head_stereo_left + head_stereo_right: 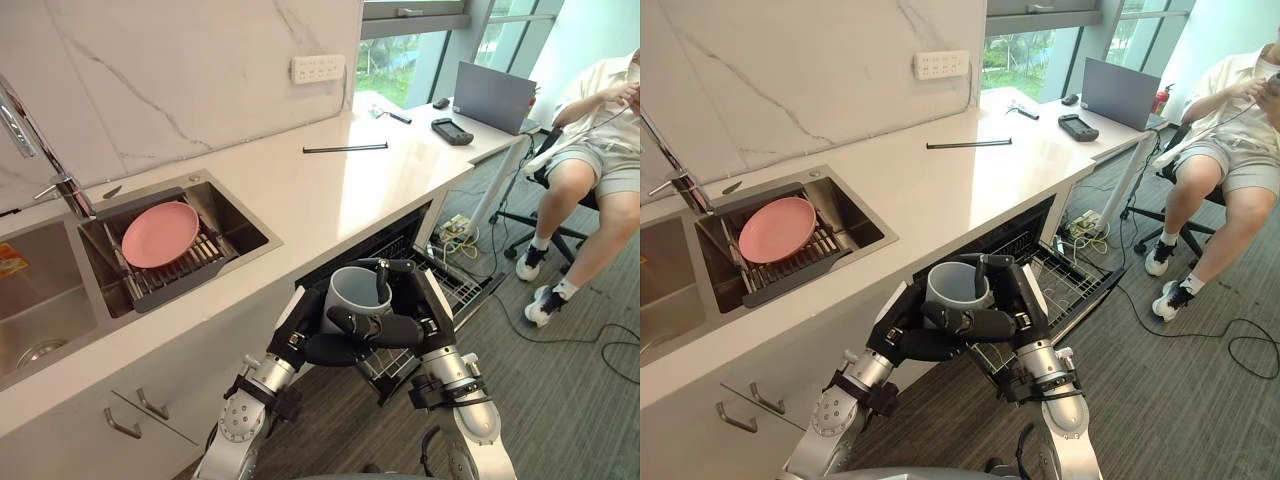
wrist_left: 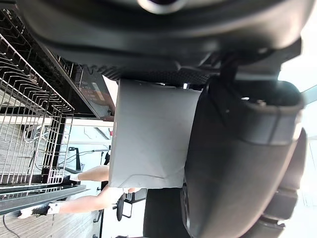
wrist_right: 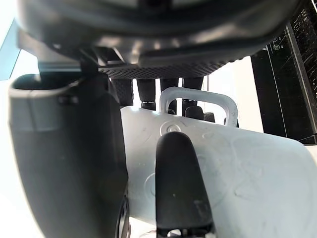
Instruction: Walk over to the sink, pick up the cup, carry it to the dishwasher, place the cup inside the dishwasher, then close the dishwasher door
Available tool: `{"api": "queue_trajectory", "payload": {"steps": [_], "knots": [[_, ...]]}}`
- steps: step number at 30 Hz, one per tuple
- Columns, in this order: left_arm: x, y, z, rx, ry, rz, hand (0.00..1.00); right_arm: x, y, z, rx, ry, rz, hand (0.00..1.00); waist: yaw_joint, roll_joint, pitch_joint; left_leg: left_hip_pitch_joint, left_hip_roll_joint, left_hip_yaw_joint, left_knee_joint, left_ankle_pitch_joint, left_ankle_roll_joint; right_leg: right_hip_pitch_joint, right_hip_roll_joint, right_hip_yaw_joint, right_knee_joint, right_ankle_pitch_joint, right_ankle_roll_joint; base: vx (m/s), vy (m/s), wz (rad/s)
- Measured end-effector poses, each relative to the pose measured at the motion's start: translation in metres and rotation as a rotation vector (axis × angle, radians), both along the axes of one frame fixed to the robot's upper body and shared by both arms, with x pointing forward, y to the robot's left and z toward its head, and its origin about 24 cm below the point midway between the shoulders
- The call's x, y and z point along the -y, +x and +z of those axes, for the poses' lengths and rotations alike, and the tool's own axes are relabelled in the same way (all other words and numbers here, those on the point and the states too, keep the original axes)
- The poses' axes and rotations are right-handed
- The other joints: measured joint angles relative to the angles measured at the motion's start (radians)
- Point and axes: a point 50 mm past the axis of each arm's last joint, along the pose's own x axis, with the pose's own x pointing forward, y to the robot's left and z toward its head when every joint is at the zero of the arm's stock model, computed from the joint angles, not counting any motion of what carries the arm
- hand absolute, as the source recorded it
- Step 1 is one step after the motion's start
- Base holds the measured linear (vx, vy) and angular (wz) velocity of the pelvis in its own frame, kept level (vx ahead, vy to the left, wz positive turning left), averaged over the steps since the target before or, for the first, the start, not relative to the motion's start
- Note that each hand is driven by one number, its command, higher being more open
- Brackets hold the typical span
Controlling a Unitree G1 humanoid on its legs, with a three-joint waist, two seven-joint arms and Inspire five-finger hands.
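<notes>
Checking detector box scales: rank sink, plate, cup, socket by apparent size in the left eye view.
1. Sink.
2. Plate and cup, about alike: the cup is nearer and partly hidden, so not ranked.
3. Socket.

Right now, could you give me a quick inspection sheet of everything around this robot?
Surface: pale countertop.
Job's things: grey cup held over the open dishwasher; sink holds a pink plate on a rack.
Clutter: black stick, laptop.
Hands: left hand open beside the cup, right hand curled round it.
Cables: tangle of wires on the floor by the desk leg.
Surroundings: seated person, window.
</notes>
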Motion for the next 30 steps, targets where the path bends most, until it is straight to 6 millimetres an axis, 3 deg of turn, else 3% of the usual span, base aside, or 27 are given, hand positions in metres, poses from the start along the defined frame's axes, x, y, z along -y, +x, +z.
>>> {"api": "queue_trajectory", "payload": {"steps": [10, 30], "knots": [[0.002, 0.002, 0.003, 0.016, -0.027, 0.031, 1.0, -0.005, 0.0, 0.008, 0.064, -0.071, -0.1, 0.0, 0.0, 0.005, 0.005, -0.001, -0.001, -0.005, -0.008, 0.0, -0.001, -0.009, 0.001, -0.003, 0.007, -0.012, 0.004, 0.01, 0.001, 0.01], [0.012, 0.004, 0.007, 0.028, -0.05, 0.078, 1.0, -0.01, 0.0, 0.011, 0.075, -0.049, -0.231, 0.0, -0.004, 0.012, 0.019, -0.003, -0.001, 0.021, -0.014, -0.001, -0.002, -0.032, 0.005, 0.021, 0.019, -0.013, 0.003, -0.01, 0.003, -0.03]]}}
